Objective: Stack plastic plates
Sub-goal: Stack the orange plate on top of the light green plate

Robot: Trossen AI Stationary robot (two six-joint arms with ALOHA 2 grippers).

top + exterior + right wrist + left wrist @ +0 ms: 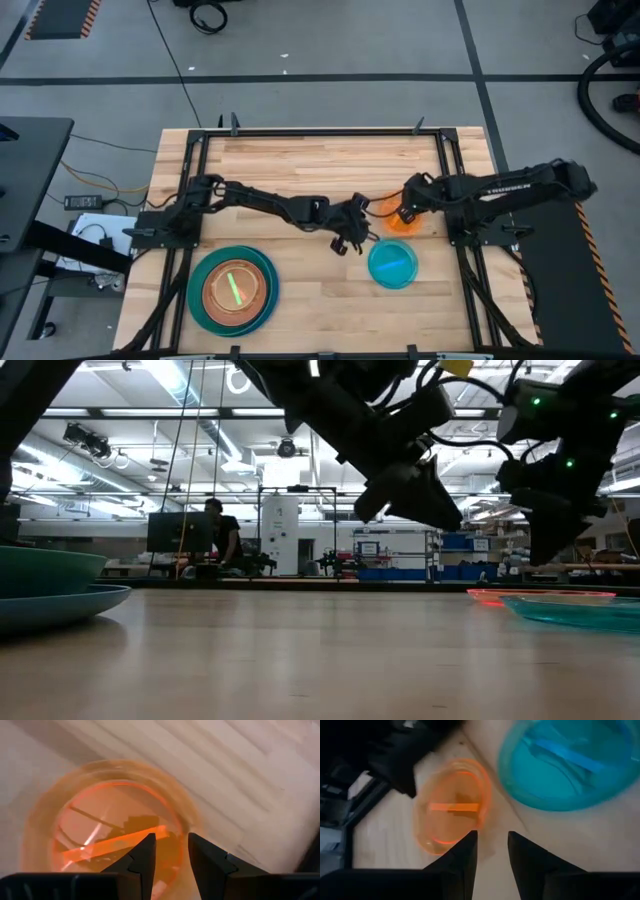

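My right tool [170, 851], fingers slightly apart and empty, hovers over the orange plate [400, 222] on the desk's [320, 165] right side; light, thin, slippery, so I'd pinch its raised rim.

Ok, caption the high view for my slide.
Both open grippers, left gripper and right gripper, flank the orange plate.
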